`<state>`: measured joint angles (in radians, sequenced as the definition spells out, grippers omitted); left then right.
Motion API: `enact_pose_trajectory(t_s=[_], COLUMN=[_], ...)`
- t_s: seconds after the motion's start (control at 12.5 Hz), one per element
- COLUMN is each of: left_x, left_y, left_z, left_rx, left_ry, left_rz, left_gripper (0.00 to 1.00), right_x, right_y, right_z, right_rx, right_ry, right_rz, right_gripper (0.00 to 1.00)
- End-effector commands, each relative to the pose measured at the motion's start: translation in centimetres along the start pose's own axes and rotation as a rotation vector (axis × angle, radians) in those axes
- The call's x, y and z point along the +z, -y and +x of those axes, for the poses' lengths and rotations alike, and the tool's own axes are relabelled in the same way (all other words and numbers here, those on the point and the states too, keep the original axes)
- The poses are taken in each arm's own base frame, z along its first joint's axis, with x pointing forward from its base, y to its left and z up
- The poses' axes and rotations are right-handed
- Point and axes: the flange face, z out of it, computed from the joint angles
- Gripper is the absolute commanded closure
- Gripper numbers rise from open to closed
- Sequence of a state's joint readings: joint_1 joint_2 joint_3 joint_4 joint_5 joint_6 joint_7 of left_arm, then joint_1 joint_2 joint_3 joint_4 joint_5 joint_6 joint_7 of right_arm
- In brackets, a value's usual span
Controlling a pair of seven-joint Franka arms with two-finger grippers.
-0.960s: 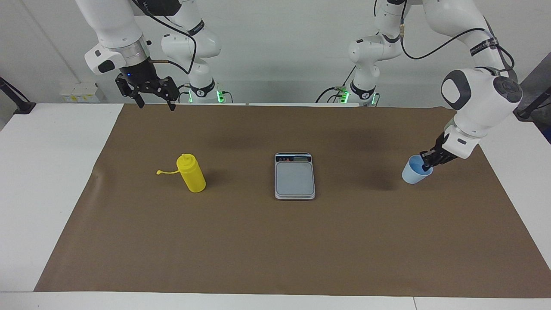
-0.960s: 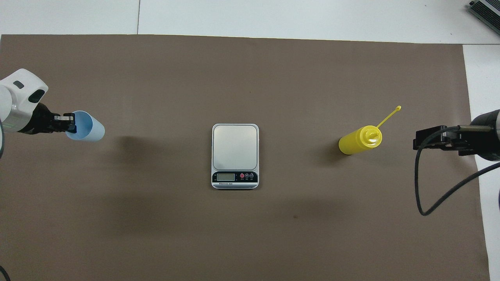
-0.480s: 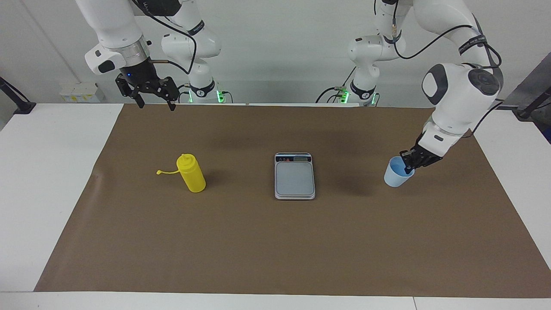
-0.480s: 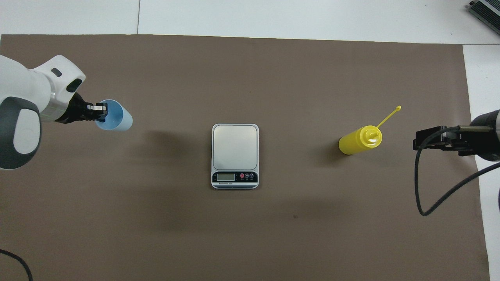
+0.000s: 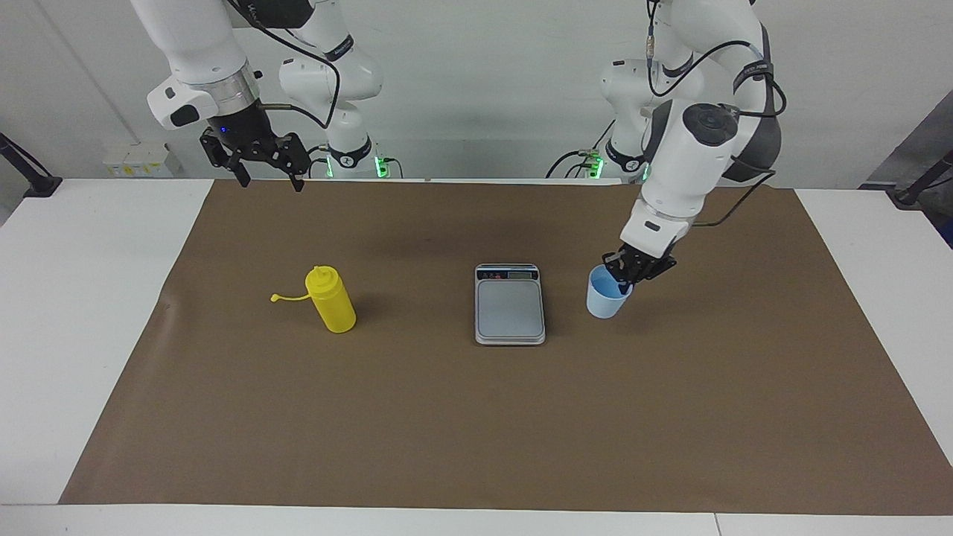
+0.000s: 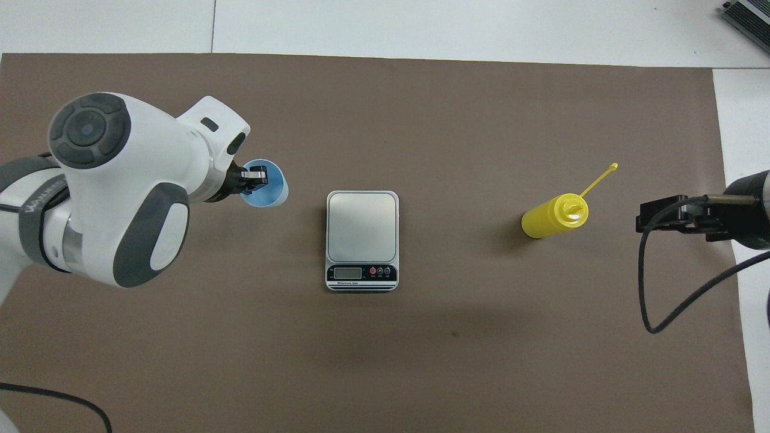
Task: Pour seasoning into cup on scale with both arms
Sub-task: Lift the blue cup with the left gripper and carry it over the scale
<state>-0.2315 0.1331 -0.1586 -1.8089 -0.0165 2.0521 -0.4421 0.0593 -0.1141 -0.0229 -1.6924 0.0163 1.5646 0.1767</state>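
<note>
Carried closer, now beside flat silver scale [image 5: 510, 304]: tapered blue cup [image 5: 607, 295] (rim pinched by left gripper [image 5: 624, 277]); right gripper [image 5: 265, 165] waiting, fingers spread.

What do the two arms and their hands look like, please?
Both arms are white, rounded and jointed, with dark grey joint caps and black cables looped along them. The left hand and right hand are black and two-fingered; green lights glow at the bases.

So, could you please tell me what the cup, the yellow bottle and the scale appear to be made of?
The cup, held at its rim by the left gripper, looks like thin matte plastic: even light-blue colour, no glare. The yellow bottle seems soft, semi-glossy plastic, with a thin tethered cap. The scale has a silver-grey plate with a dull sheen, possibly brushed metal or painted plastic.
</note>
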Motion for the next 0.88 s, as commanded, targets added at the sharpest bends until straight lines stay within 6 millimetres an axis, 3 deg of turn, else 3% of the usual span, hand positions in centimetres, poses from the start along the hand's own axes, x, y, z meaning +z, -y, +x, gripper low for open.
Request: enact_pose_trajectory(t_s=[0.0,0.08,0.32,0.48,0.8], left_x=[0.1,0.3,1.7,4.9,6.2], left_y=[-3.6,-5.4,-8.5,-10.9,-11.4], left_z=[-0.9,-1.8,-3.2,-4.3,-4.8], left_rx=[-0.002,0.002,-0.008,-0.009,-0.011], left_ry=[-0.029,-0.030,-0.031,-0.002,0.008], left_rz=[0.003,-0.004,-0.022,-0.002,0.005], left_gripper=[1.00,1.00,1.00,1.00,1.00], right_x=[0.0,0.0,0.0,0.2,0.2], right_y=[-0.4,-0.4,-0.5,-0.5,-0.6], right_z=[-0.8,-0.8,-0.8,-0.8,-0.8], right_rx=[0.022,0.024,0.024,0.024,0.024], right_ry=[-0.006,-0.004,-0.004,-0.003,-0.001], right_rz=[0.002,0.001,0.002,0.001,0.001], right_gripper=[0.00,0.00,0.00,0.00,0.00])
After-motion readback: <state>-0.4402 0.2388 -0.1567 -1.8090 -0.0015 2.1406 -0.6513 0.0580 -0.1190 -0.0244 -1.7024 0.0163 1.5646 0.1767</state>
